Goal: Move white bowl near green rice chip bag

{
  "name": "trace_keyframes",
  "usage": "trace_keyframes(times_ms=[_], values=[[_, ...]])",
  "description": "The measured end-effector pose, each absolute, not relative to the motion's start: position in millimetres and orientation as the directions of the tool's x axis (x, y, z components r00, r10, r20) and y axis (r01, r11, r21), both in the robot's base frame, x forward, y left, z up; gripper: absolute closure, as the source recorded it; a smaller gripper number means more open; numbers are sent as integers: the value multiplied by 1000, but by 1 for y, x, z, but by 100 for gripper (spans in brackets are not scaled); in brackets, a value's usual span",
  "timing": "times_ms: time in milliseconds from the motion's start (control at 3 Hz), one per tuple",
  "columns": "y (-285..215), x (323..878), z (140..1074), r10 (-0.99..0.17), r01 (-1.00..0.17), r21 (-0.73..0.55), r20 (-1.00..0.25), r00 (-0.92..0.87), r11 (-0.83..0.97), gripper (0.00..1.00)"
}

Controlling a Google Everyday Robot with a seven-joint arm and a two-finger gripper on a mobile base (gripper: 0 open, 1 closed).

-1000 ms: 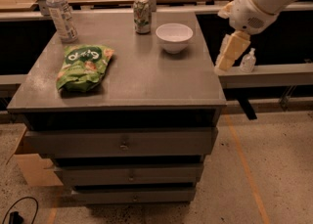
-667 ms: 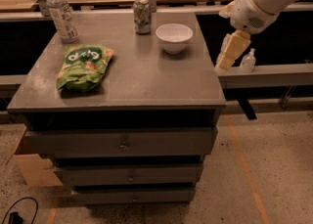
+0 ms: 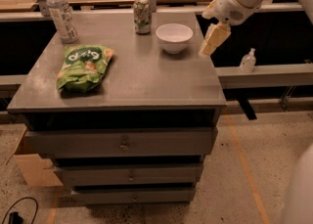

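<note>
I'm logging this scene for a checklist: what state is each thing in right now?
white bowl: upright, empty, back right of the table
green rice chip bag: lying flat, left side
gripper: in the air right of the bowl, apart from it
can: upright
water bottle: upright, capped
drawers: shut

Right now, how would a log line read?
tool beside white bowl, not touching | green rice chip bag far from bowl | move pending

Claw [image 3: 207, 48] hovers right of white bowl [image 3: 174, 37] (apart).
</note>
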State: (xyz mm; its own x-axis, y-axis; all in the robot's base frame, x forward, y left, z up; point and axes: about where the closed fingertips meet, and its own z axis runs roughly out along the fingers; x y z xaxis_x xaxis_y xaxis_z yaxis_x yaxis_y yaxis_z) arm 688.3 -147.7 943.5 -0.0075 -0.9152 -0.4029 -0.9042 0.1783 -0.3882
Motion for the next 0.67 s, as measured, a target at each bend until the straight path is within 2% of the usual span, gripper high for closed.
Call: trace_keyframes(times_ms=[333,667], values=[[-139,715,943,-912,-901,-401,-410,12,168,48],[-125,739,937,-912,-904,-399,-409,29,151,60]])
